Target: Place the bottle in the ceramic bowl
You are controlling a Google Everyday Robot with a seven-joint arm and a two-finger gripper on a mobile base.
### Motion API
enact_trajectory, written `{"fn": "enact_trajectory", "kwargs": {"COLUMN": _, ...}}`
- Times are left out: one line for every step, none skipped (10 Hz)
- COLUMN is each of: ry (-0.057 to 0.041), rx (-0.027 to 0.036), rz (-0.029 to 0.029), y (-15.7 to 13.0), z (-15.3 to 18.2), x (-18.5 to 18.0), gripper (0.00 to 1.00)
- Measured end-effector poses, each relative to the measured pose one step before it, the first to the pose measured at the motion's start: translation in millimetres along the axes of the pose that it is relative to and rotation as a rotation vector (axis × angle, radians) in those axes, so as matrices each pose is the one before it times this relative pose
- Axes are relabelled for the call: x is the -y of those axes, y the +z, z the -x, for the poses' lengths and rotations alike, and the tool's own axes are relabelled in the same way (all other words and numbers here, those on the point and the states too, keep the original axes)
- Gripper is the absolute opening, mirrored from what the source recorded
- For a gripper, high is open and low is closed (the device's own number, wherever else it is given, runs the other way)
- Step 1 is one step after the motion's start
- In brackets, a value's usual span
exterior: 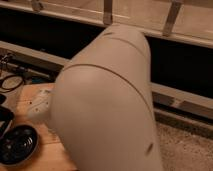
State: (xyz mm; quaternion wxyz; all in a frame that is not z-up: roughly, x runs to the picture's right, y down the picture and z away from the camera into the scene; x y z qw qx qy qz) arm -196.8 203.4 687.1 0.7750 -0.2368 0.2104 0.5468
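Observation:
The ceramic bowl, dark-rimmed with a glossy ringed inside, sits on the wooden table at the lower left. My big beige arm fills the middle of the view. The gripper shows only as its pale wrist end at the arm's left edge, above and to the right of the bowl; the rest is behind the arm. The bottle is hidden.
A black object stands at the far left edge, just above the bowl. Dark cables lie behind the table. A speckled floor is at the lower right, with a dark wall and metal railing behind.

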Motion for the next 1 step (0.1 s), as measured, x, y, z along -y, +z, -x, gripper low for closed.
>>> {"fn": "enact_trajectory", "kwargs": {"ry": 0.0002, "rx": 0.01721, "rz": -0.00414, "y": -22.72, "z": 4.59, "x": 3.33, "gripper": 0.8}}
